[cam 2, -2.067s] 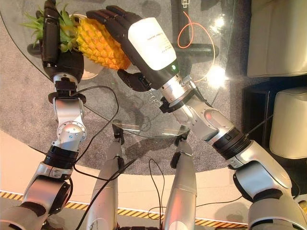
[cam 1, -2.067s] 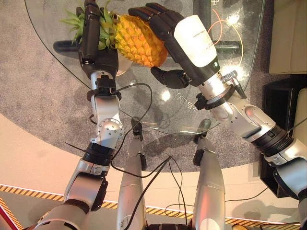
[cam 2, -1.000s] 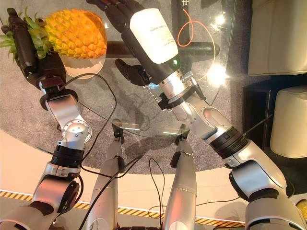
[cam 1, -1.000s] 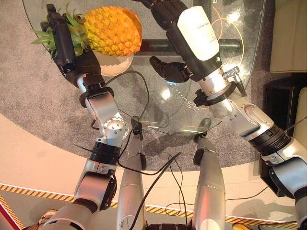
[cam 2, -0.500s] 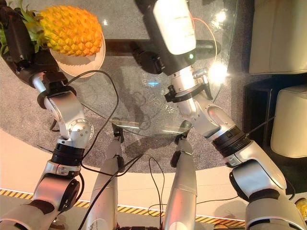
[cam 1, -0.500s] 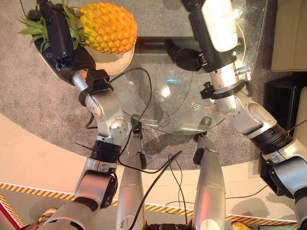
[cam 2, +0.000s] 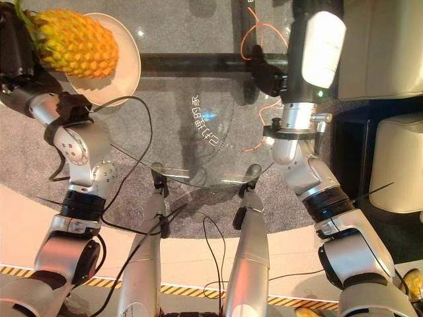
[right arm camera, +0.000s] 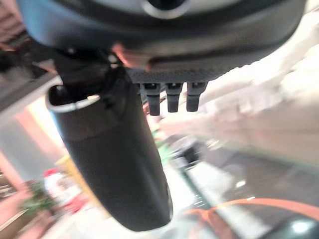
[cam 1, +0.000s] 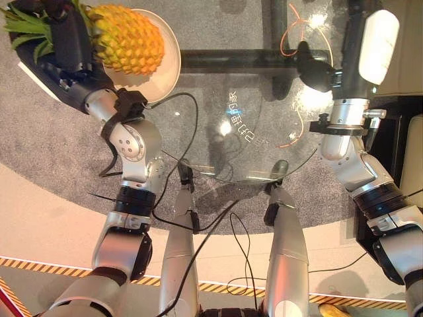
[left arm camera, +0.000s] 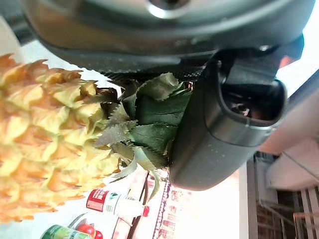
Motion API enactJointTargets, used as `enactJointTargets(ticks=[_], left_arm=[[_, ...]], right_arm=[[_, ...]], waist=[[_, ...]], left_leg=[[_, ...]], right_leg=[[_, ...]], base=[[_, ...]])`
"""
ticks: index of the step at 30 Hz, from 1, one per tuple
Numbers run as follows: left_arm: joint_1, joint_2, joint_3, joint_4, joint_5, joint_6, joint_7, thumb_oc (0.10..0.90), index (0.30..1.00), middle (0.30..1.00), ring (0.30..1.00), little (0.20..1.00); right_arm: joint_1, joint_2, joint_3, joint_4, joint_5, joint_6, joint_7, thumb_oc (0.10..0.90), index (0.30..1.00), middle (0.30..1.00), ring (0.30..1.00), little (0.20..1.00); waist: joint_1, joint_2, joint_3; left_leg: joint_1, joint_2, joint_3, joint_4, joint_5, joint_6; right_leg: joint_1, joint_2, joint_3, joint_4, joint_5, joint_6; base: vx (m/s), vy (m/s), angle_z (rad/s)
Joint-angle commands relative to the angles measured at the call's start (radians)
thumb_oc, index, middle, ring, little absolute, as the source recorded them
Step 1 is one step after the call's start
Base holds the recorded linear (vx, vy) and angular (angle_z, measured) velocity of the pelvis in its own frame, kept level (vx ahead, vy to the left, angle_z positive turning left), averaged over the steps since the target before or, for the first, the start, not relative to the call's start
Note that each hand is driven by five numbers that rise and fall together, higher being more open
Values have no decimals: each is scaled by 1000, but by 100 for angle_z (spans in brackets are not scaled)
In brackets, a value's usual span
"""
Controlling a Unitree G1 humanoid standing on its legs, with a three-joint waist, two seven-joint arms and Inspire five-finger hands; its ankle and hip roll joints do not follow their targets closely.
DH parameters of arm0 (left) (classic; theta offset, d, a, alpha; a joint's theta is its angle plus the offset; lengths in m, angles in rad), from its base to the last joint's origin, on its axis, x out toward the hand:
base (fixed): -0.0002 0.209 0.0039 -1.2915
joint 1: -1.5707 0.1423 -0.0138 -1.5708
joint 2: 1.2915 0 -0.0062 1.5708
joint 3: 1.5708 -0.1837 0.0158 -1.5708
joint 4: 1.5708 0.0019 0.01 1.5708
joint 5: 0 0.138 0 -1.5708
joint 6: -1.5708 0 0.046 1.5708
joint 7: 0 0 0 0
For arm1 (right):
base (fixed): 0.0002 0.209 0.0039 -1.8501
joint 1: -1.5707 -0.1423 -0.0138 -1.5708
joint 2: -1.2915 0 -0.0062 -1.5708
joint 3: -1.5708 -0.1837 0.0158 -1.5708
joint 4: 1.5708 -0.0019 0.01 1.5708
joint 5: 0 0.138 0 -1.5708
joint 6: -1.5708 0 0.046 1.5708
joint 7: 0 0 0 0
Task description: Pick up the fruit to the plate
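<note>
Item: pineapple [cam 1: 125, 36] over white plate [cam 1: 166, 63] at far left of glass table [cam 1: 264, 142] | Hold: left robot hand [cam 1: 63, 39] wrapped round leafy crown [left arm camera: 144, 117] | Right robot hand [cam 1: 344, 56]: fingers straight, holding nothing | Axis: lying flat, crown left, base right | Step: lower centred, settle body on plate, then release.

Pineapple [cam 1: 125, 38] is held above plate [cam 1: 166, 63], far-left on glass table [cam 1: 264, 132].

Both head eyes are looking straight down, sharing the round clear glass bench [cam 1: 251, 99]; each wrist cam is peering super close along its own dark fingers [right arm camera: 167, 99].
</note>
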Motion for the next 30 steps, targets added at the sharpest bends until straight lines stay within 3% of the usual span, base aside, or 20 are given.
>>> enactJointTargets(ticks=[1, 4, 8, 14, 20, 23, 30], left_arm=[[-161, 101, 30, -29, 197, -111, 55, 100, 300, 300, 300, 200], [-185, 135, 20, 26, 232, -106, 95, 100, 300, 300, 300, 200], [-223, 184, -1, 109, 172, -105, 102, 100, 300, 300, 300, 200], [-263, 217, -29, 167, 183, -84, 140, 100, 300, 300, 300, 200], [-308, 252, -63, 252, 223, -44, 189, 100, 300, 300, 300, 200], [-324, 279, -95, 306, 269, 2, 216, 100, 300, 300, 300, 200], [-335, 297, -128, 380, 257, 25, 210, 100, 300, 300, 300, 200]], right_arm=[[-55, -26, -52, -14, 80, -39, -122, 800, 900, 900, 900, 900], [-36, -20, -72, 65, 175, -61, -145, 800, 900, 900, 900, 900], [-11, 4, -96, 205, 339, -101, -127, 800, 900, 900, 900, 900], [-1, 29, -105, 358, 470, -114, -75, 800, 900, 900, 900, 900], [9, 62, -145, 583, 628, -150, 92, 800, 900, 900, 900, 900], [14, 76, -146, 709, 723, -122, 264, 800, 900, 900, 900, 900], [10, 86, -132, 782, 765, -95, 429, 800, 900, 900, 900, 900]], waist=[[13, -11, -24], [10, -9, -24], [5, -8, -24], [6, -8, -24], [8, -6, -24], [13, -8, -24], [13, -12, -24]], left_leg=[[-30, 7, -28, 72, -68, -39], [-31, 11, -25, 71, -71, -41], [-27, 15, -17, 68, -75, -42], [-27, 18, -13, 66, -78, -41], [-28, 26, -12, 77, -83, -39], [-29, 30, -15, 91, -85, -38], [-32, 35, -17, 104, -85, -38]], right_leg=[[69, 29, -20, -128, 48, 48], [65, 31, -20, -124, 42, 46], [65, 35, -20, -122, 34, 41], [64, 37, -22, -123, 30, 37], [64, 38, -23, -114, 25, 32], [66, 39, -25, -105, 24, 28], [63, 45, -22, -93, 21, 23]], base=[[0, 0, 0], [1, 5, -1], [1, 12, -4], [0, -1, -1], [1, -4, -1], [9, -23, -2], [0, 0, 0]])
